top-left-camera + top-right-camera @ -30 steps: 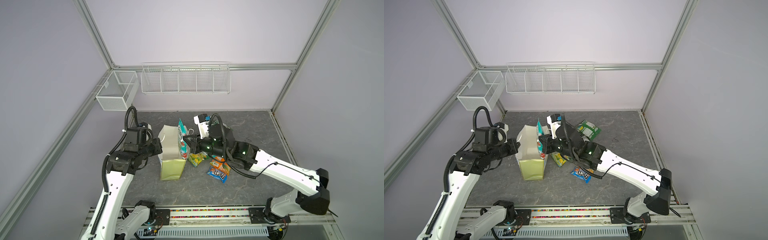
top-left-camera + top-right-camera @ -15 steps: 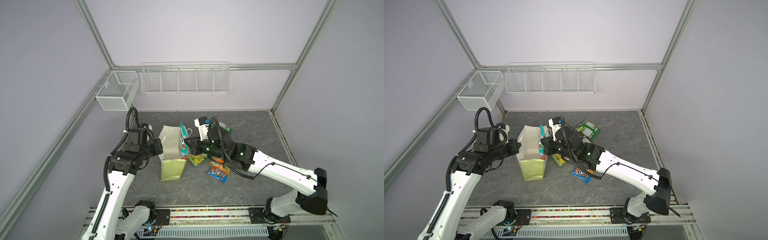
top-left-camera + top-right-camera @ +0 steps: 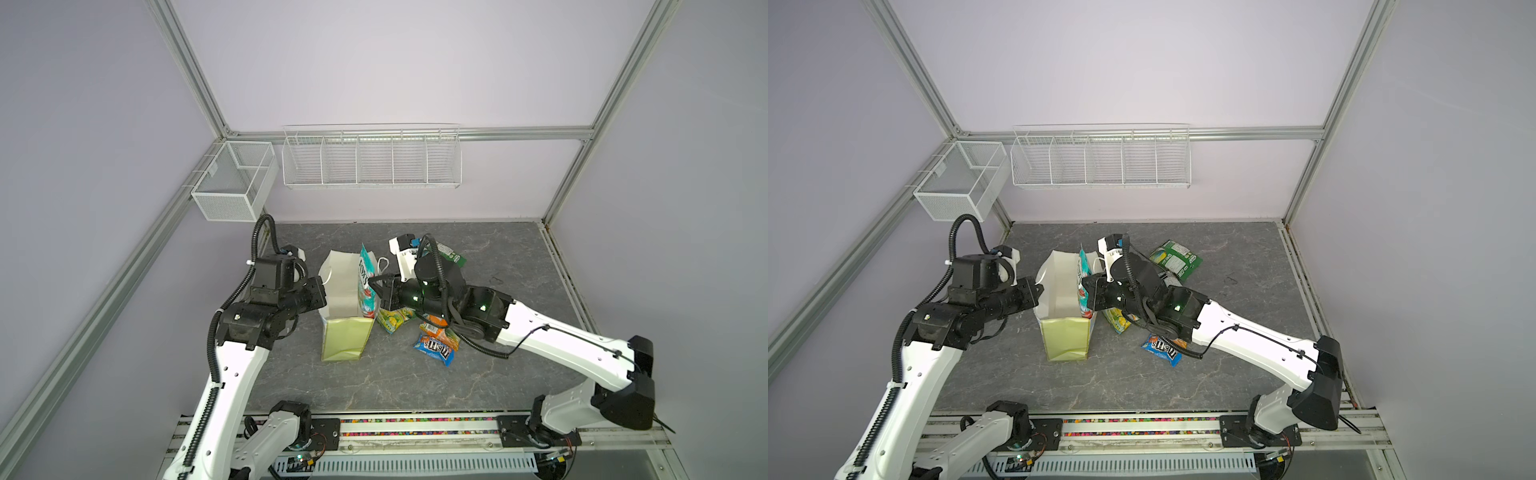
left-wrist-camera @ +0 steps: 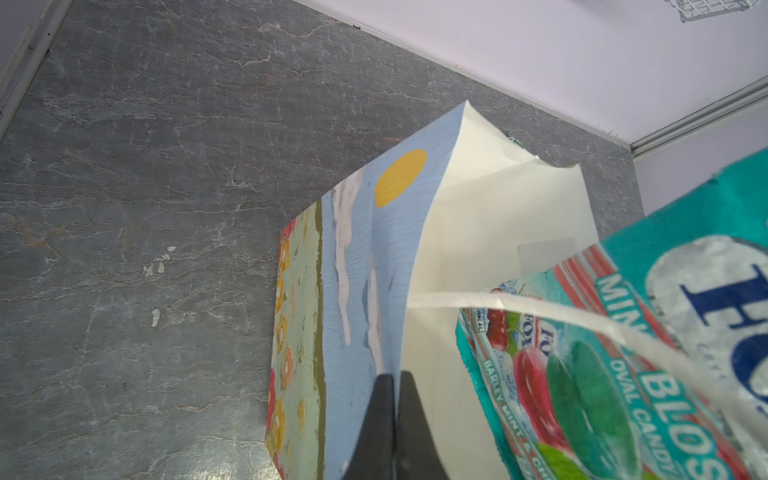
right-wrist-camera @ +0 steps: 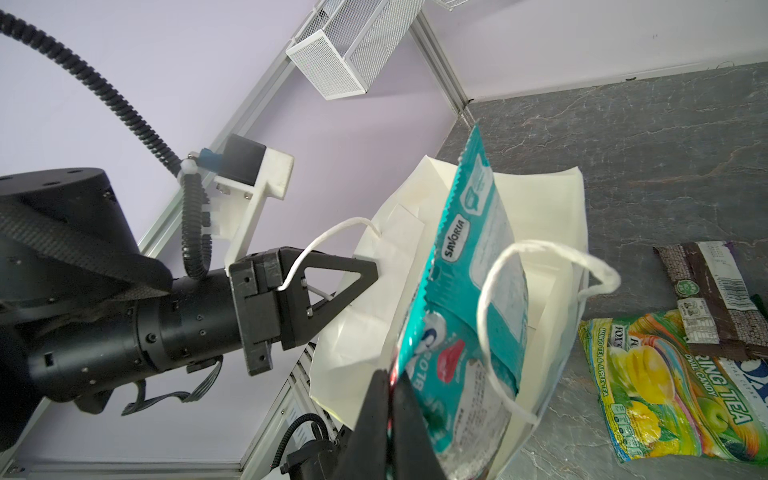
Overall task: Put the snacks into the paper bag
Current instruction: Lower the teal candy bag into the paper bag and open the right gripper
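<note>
Our right tool (image 5: 388, 374) is clamped on the teal packet (image 5: 469, 257), which stands upright at the mouth of the bag (image 5: 552, 216) just ahead of it. Across the opening, our left tool (image 4: 392, 378) pinches the opposite wall. Only its wrist view shows the bag's printed blue face. Only the top views show the M&M's (image 3: 434, 347), lying on the worktop (image 3: 415, 382) beneath our right arm.

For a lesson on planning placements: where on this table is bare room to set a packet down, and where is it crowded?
Bare: the table between the paper bag and the front rail, and the far right corner beyond the green packet. Crowded: right of the bag, where the yellow-green packet and M&M's packet lie under the right arm.
</note>
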{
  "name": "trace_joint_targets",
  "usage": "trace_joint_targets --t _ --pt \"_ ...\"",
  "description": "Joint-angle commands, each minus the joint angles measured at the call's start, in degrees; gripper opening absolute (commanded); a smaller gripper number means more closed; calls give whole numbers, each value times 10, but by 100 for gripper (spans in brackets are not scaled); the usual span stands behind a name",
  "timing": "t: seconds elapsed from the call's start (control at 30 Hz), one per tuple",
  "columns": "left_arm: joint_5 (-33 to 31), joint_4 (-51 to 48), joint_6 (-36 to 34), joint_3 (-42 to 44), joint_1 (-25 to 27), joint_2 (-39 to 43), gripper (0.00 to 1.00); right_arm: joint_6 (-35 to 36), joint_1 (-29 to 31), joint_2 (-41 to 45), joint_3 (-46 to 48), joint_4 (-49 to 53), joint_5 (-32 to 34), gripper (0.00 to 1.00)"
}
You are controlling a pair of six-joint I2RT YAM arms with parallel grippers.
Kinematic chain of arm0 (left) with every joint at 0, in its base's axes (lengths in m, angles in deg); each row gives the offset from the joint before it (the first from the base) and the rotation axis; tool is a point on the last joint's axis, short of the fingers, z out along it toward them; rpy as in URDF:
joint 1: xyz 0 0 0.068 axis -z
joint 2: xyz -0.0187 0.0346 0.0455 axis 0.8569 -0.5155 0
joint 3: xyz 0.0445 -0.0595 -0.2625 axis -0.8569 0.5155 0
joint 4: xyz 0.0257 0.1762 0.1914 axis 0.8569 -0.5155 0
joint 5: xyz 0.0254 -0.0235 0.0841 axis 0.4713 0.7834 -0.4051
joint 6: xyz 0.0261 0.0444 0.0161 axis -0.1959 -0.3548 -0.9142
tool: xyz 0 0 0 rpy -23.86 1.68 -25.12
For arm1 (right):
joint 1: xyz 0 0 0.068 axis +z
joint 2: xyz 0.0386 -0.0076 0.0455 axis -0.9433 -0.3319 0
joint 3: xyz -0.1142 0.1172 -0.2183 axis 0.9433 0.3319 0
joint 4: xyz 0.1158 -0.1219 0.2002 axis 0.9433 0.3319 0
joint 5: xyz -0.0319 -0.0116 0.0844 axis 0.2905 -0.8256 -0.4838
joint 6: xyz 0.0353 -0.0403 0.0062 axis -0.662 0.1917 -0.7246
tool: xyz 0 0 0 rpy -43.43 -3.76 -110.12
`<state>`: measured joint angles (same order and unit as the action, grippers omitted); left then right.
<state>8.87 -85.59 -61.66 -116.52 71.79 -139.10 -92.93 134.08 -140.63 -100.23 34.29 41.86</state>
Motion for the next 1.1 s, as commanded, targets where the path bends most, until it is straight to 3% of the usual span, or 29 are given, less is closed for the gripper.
trace_joint_targets --t 0.0,0.13,0.33,0.47,0.57,0.8,1.07 --pt "7 -7 4 -1 2 -3 0 -12 -3 0 2 -27 6 7" --pt "7 -6 4 -3 1 -4 0 -13 -4 0 -2 -28 1 8" --pt "8 -5 4 -3 2 -5 0 -13 -5 1 -4 -28 -9 34" --pt "8 -5 4 -3 1 -5 0 -16 -5 4 -4 -28 -11 37" --pt "7 -5 4 -3 2 -3 0 -14 -5 7 -4 -28 -17 52" --pt "7 -3 4 4 2 1 0 0 -5 26 2 -3 -29 62" --pt "19 8 3 17 2 9 0 13 -5 110 63 63 14 78"
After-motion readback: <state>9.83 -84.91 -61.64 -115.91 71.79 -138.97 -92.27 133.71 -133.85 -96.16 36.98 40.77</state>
